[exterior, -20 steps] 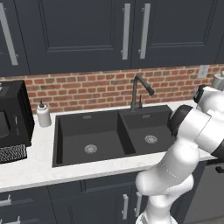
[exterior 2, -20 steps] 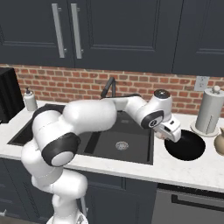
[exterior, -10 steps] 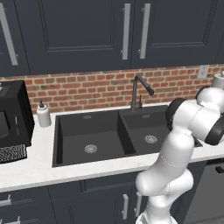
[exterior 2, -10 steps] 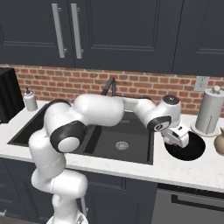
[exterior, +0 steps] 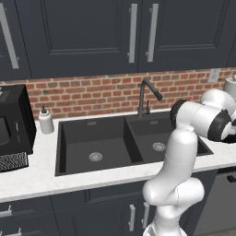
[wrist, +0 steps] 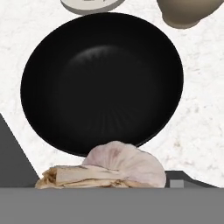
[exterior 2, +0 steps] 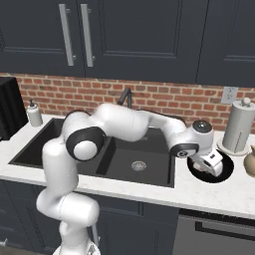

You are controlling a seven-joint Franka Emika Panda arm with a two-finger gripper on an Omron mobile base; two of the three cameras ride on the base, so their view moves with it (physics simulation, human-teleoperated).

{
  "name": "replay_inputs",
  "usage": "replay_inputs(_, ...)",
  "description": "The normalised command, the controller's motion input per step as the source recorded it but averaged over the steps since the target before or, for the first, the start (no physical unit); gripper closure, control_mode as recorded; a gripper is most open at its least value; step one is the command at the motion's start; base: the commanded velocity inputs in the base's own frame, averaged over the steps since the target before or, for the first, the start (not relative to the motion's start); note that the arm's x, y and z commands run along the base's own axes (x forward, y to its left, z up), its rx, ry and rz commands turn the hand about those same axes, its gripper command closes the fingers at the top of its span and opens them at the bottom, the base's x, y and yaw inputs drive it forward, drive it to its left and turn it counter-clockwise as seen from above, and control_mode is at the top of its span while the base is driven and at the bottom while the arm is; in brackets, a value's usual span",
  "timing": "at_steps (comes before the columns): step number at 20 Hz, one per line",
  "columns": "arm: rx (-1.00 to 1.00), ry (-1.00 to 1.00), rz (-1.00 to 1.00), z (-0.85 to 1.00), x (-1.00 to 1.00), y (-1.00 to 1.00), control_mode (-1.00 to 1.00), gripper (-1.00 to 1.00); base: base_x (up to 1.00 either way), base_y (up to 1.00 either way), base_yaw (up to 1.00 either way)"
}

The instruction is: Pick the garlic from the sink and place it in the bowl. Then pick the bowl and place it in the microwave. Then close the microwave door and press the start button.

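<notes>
The garlic (wrist: pixel 118 164), a pale pinkish bulb with papery skin, sits at the bottom of the hand view, held between the fingers and covering them. My gripper (exterior 2: pixel 211 166) is shut on it and hangs just over the near-left rim of the black bowl (wrist: pixel 100 78). The bowl (exterior 2: pixel 227 168) is empty and stands on the white counter right of the black double sink (exterior 2: pixel 119 159). In the left base view the arm's elbow reaches right past the sink (exterior: pixel 73 133). The microwave is at the far left.
A paper towel holder (exterior 2: pixel 238 127) and a tan jug (exterior 2: pixel 250 162) stand close behind and right of the bowl. The faucet (exterior: pixel 146 94) rises behind the sink. A soap bottle (exterior: pixel 45 120) and the black microwave are at the left.
The arm has moved a little right and slightly lower, carrying the garlic, and the hand still hangs above the bowl's rim. The jaws have not changed.
</notes>
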Motion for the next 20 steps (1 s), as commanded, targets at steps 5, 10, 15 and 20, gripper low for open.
replay_inputs(5, 0.00, 0.00, 0.00, -0.19, 0.19, -0.18, -1.00, 1.00, 0.00, 0.00, 0.00)
replay_inputs(10, 0.01, 0.00, 0.00, -0.04, 0.09, -0.07, -1.00, 1.00, 0.00, 0.00, 0.00)
replay_inputs(15, 0.00, 0.00, 0.00, -0.04, 0.16, 0.00, -1.00, 1.00, 0.00, 0.00, 0.00)
replay_inputs(20, 0.00, 0.01, 0.00, -0.26, 0.28, 0.01, -1.00, 1.00, 0.00, 0.00, 0.00)
